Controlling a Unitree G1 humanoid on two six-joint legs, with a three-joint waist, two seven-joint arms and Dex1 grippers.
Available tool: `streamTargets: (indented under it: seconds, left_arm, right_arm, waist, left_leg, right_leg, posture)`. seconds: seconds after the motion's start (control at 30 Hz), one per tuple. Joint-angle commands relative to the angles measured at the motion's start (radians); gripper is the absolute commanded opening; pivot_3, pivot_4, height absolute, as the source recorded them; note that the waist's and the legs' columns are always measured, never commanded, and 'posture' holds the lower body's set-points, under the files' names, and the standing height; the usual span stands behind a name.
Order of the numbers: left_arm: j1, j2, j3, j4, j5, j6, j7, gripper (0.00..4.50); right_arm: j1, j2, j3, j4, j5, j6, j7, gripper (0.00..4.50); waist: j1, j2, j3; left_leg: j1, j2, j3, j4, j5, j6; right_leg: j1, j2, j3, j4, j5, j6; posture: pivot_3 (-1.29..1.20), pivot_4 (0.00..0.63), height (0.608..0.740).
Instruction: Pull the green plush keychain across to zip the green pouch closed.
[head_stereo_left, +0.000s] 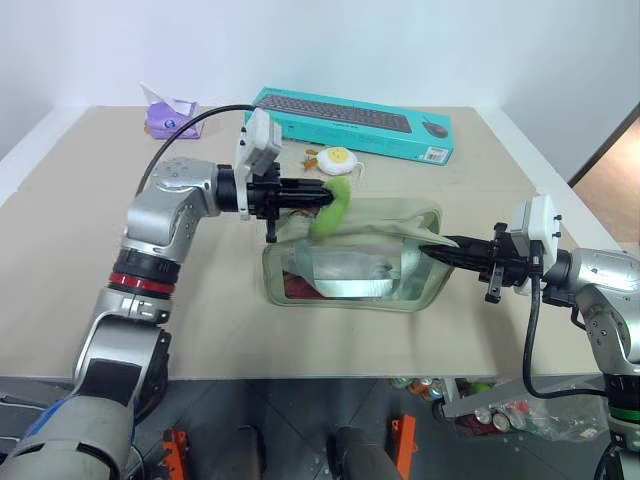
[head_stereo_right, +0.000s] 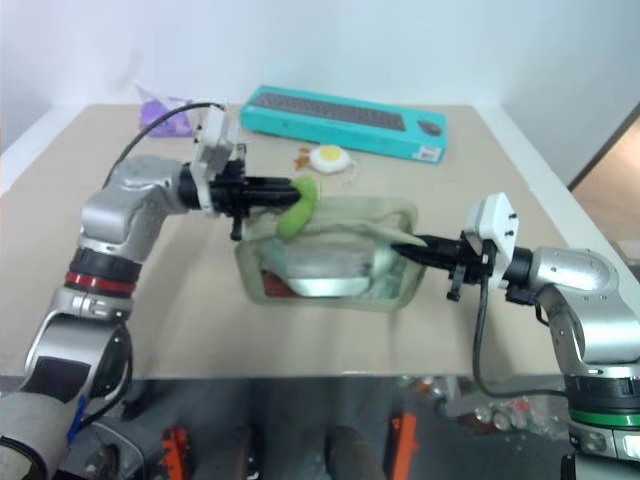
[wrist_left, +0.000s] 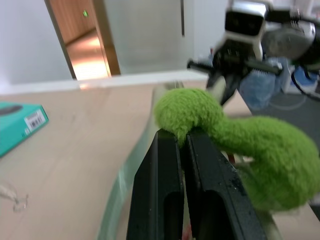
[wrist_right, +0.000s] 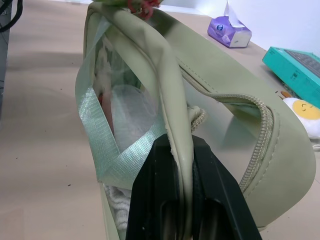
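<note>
While the pale sage-green boxy fabric pouch with a clear plastic window lies near the middle of the beige bench, its right end is pinched between the closed fingers of the right gripper. The small lime-green fuzzy plush keychain, above the pouch's left part, is clamped by the left gripper. The zipper is seen gaping, so most of the pull across is judged to remain.

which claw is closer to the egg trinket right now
Left. The left claw is shut on the green plush keychain, just in front of the egg trinket. The right claw is shut on the green pouch at its far end, well off to the right.
</note>
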Motion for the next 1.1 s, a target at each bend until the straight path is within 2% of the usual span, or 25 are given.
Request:
streamTargets:
  seconds: [0.03, 0.2, 0.33, 0.6, 0.77, 0.8, 1.0, 1.1]
  left_arm:
    - [-0.019, 0.018, -0.001, -0.019, 0.008, -0.008, -0.022, 0.89]
    - [-0.045, 0.04, 0.001, -0.006, 0.019, -0.018, -0.052, 2.66]
    - [-0.043, 0.096, 0.001, -0.013, 0.028, -0.042, -0.113, 4.0]
    - [-0.025, 0.208, 0.06, -0.026, 0.021, -0.035, -0.102, 4.0]
    - [0.063, 0.26, 0.126, -0.121, -0.03, 0.049, -0.051, 4.0]
    - [0.118, 0.267, 0.142, -0.169, -0.047, 0.075, -0.032, 4.0]
    - [0.362, 0.226, 0.177, -0.413, -0.122, 0.164, 0.104, 4.0]
    - [0.426, 0.184, 0.179, -0.473, -0.134, 0.173, 0.187, 4.0]
  right_arm:
    - [-0.009, 0.001, -0.012, -0.014, 0.003, -0.018, -0.004, 0.0]
    - [-0.018, 0.005, -0.004, -0.009, -0.001, -0.024, -0.002, 0.0]
    - [-0.022, 0.007, -0.002, -0.002, -0.004, -0.031, 0.001, 0.0]
    - [-0.026, 0.006, 0.0, 0.009, -0.01, -0.04, 0.01, 0.0]
    - [-0.035, 0.008, 0.004, 0.023, -0.014, -0.048, 0.019, 0.0]
    - [-0.038, 0.008, 0.006, 0.026, -0.014, -0.05, 0.022, 0.0]
    - [-0.054, 0.008, 0.017, 0.048, -0.017, -0.063, 0.03, 0.0]
    - [-0.059, 0.01, 0.022, 0.054, -0.019, -0.066, 0.034, 0.0]
  waist:
    - [0.0, 0.0, 0.0]
    - [0.0, 0.0, 0.0]
    - [-0.002, 0.0, 0.0]
    - [-0.002, 0.0, 0.0]
    - [-0.001, 0.0, 0.0]
    - [-0.001, 0.001, 0.0]
    - [0.0, 0.0, 0.0]
    - [0.0, 0.0, 0.0]
  left_leg:
    - [0.0, 0.0, 0.0, 0.0, 0.0, 0.0]
    - [0.0, 0.0, 0.0, 0.0, 0.0, 0.0]
    - [0.0, 0.0, 0.0, 0.0, 0.0, 0.0]
    - [0.0, 0.001, 0.0, 0.0, 0.0, 0.0]
    - [0.0, 0.002, 0.0, 0.0, 0.0, 0.0]
    - [0.0, 0.002, 0.0, 0.0, 0.0, 0.0]
    - [0.0, 0.003, 0.0, 0.0, 0.0, 0.0]
    - [0.001, 0.003, 0.0, 0.001, 0.0, 0.0]
  right_leg:
    - [0.0, 0.0, 0.0, 0.0, 0.0, 0.0]
    - [0.0, 0.0, 0.0, 0.0, 0.0, 0.0]
    - [0.0, 0.0, 0.0, 0.0, 0.0, 0.0]
    - [0.0, 0.0, 0.0, 0.0, 0.0, -0.001]
    - [0.0, 0.001, -0.001, 0.0, 0.0, -0.001]
    - [0.0, 0.001, -0.001, 0.0, 0.0, -0.001]
    - [0.0, 0.001, -0.001, 0.001, 0.001, -0.003]
    - [0.001, 0.001, -0.001, 0.001, 0.002, -0.002]
  posture:
    - [0.0, 0.15, 0.74]
    - [0.0, 0.15, 0.74]
    - [0.0, 0.15, 0.74]
    - [0.0, 0.15, 0.74]
    - [0.0, 0.15, 0.74]
    - [0.0, 0.15, 0.74]
    - [0.0, 0.15, 0.74]
    - [0.0, 0.15, 0.74]
